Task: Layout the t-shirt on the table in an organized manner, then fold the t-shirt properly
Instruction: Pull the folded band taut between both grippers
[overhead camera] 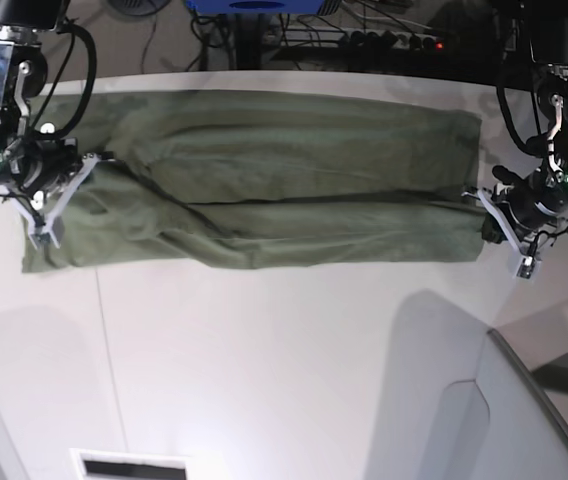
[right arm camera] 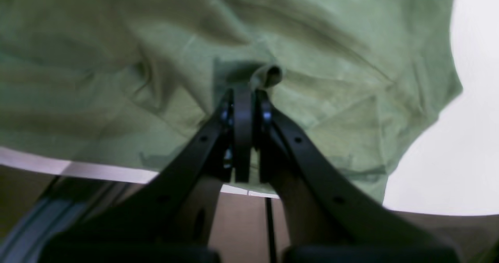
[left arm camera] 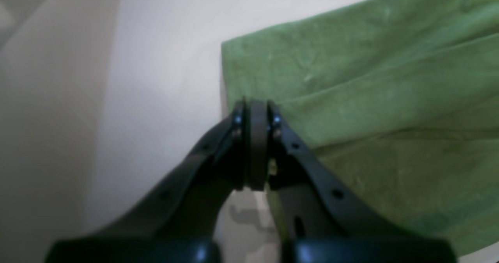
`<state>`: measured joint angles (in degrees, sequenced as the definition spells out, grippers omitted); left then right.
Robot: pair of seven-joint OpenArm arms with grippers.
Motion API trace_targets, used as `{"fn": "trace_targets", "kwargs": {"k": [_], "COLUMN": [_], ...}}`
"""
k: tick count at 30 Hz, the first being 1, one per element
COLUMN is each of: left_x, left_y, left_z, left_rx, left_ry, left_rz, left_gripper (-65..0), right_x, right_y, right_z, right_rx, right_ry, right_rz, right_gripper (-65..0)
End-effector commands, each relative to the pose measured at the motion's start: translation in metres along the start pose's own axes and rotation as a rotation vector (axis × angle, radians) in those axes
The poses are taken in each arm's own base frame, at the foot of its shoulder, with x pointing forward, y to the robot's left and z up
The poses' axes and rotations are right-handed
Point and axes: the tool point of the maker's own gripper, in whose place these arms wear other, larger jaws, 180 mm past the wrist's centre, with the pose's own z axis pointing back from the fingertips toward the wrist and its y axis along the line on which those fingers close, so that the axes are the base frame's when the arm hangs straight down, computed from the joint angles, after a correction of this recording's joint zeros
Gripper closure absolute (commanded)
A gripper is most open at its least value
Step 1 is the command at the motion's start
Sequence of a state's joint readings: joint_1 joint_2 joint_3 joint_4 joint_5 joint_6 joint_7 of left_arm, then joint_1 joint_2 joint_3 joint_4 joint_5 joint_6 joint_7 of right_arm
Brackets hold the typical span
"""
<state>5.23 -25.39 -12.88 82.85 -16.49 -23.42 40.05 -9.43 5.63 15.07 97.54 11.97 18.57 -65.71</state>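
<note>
T-shirt [overhead camera: 264, 180] folded lengthwise, stretched between both grippers on the table [overhead camera: 264, 370]. Left gripper [left arm camera: 257, 107] closed at its end edge, grip uncertain; right gripper [right arm camera: 243, 93] closed on cloth. Keep equal tension; lower both ends together

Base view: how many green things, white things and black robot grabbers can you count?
Green: 1, the t-shirt
White: 1, the table
Black: 2, the left gripper and the right gripper, both with jaws shut
Total: 4
</note>
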Motion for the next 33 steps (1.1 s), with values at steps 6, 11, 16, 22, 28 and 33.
{"fn": "trace_targets", "kwargs": {"k": [6, 11, 16, 22, 28, 33], "left_x": [0.011, 0.003, 0.001, -0.014, -0.010, -0.005], "left_y": [0.012, 0.014, 0.011, 0.004, -0.003, -0.002], "left_z": [0.004, 0.000, 0.000, 0.001, 0.008, 0.009], "left_rx": [0.025, 0.024, 0.018, 0.006, 0.000, 0.005], "left_ry": [-0.032, -0.008, -0.006, 0.023, 0.005, -0.007], "left_rz": [-0.006, 0.010, 0.008, 0.007, -0.022, -0.023], "left_gripper": [0.0, 0.0, 0.0, 0.0, 0.0, 0.0], "right_x": [0.010, 0.005, -0.005, -0.012, -0.014, -0.012], "right_y": [-0.025, -0.036, -0.032, -0.022, -0.021, -0.022], "right_z": [0.014, 0.016, 0.014, 0.010, 0.010, 0.017], "right_rx": [-0.056, -0.075, -0.067, -0.043, -0.040, -0.049], "right_ry": [-0.056, -0.055, -0.032, -0.017, -0.002, 0.013], "right_rz": [-0.071, -0.102, -0.095, -0.103, -0.105, -0.100], "right_gripper": [0.0, 0.0, 0.0, 0.0, -5.6, -30.0]}}
